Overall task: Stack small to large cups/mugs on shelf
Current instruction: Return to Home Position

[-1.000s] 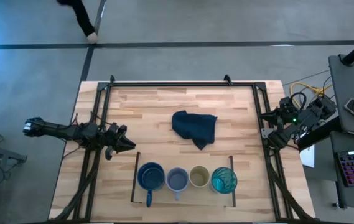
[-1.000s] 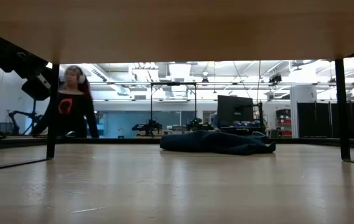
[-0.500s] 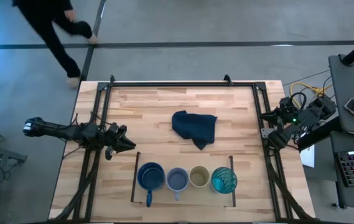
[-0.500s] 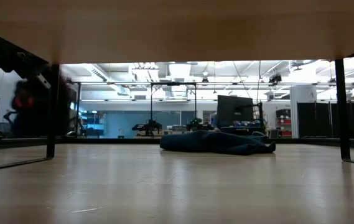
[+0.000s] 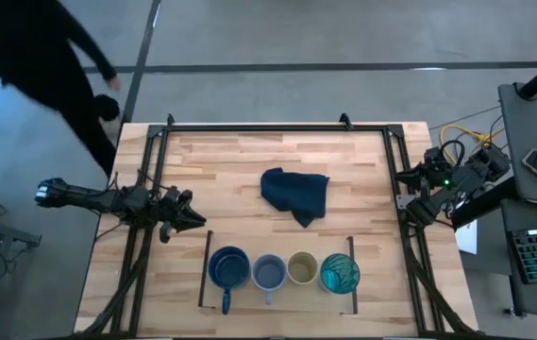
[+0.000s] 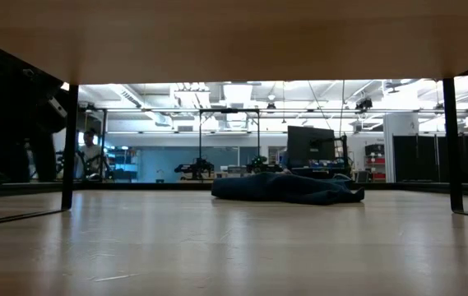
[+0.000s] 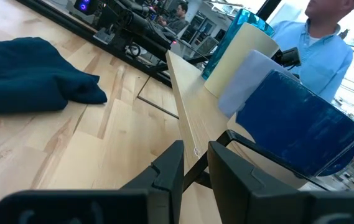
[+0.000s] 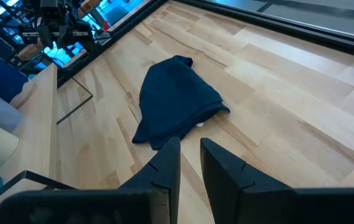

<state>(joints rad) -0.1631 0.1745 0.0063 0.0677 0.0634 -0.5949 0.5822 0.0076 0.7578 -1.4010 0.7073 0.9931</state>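
Note:
The shelf (image 5: 277, 295), a light-wood board with thin dark rails, lies near the table's near edge. Four vessels stand on it in a row: a dark blue handled mug (image 5: 228, 269), a grey-blue cup (image 5: 268, 273), a beige cup (image 5: 302, 268) and a teal tumbler (image 5: 340, 273). They also show in the left wrist view: mug (image 7: 295, 127), grey-blue cup (image 7: 251, 78), beige cup (image 7: 239, 56), tumbler (image 7: 236, 28). My left gripper (image 5: 194, 219) is slightly open and empty, just off the shelf's far left corner. My right gripper (image 5: 410, 212) is slightly open and empty at the table's right edge.
A crumpled dark blue cloth (image 5: 295, 194) lies mid-table, beyond the shelf; it also shows in the low view (image 6: 287, 187) and the right wrist view (image 8: 173, 102). A dark metal frame (image 5: 268, 127) runs round the table. A person (image 5: 41, 57) walks beyond the far left corner.
Both arms have kept still and the cups stand as before. The person beyond the table's far left corner has walked further toward the left.

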